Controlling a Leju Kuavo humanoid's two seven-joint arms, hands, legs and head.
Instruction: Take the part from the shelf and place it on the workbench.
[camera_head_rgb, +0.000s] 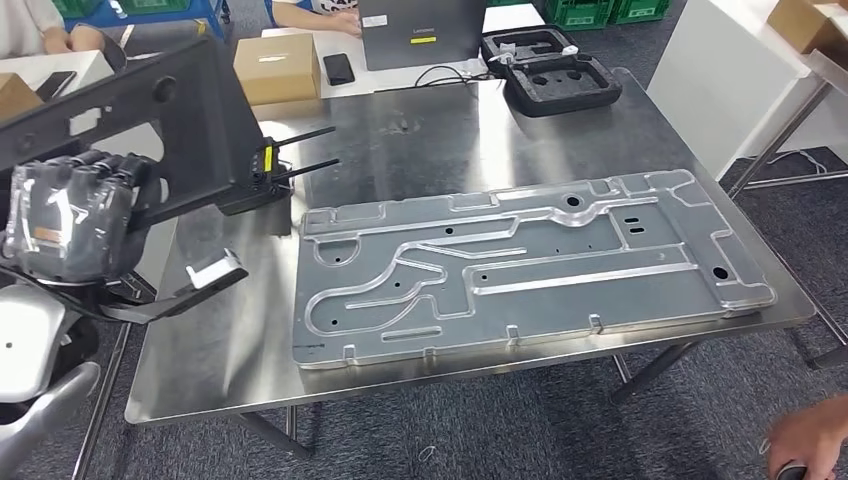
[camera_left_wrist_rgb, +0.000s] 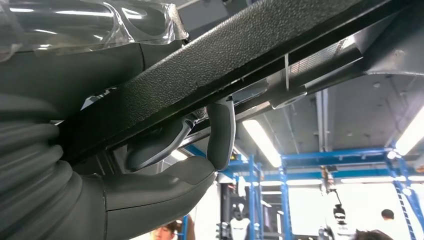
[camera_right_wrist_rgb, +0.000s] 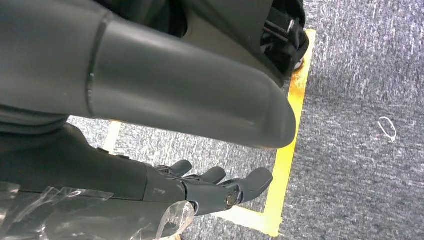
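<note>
Left hand (camera_head_rgb: 70, 215) grasping the black frame part (camera_head_rgb: 170, 110), fingers (camera_left_wrist_rgb: 220, 132) wrapped over a textured bar, holding it raised over the far-left corner of the steel workbench (camera_head_rgb: 450, 130). Ahead of and beside this hand lies a large stamped metal panel (camera_head_rgb: 520, 265); beyond it, a foam tray (camera_head_rgb: 555, 70). Right hand (camera_right_wrist_rgb: 215, 190) hangs released, fingers extended above carpet. Recommended execution: lower the part level onto bare bench surface short of the panel, confirm full support, then release the grasp.
</note>
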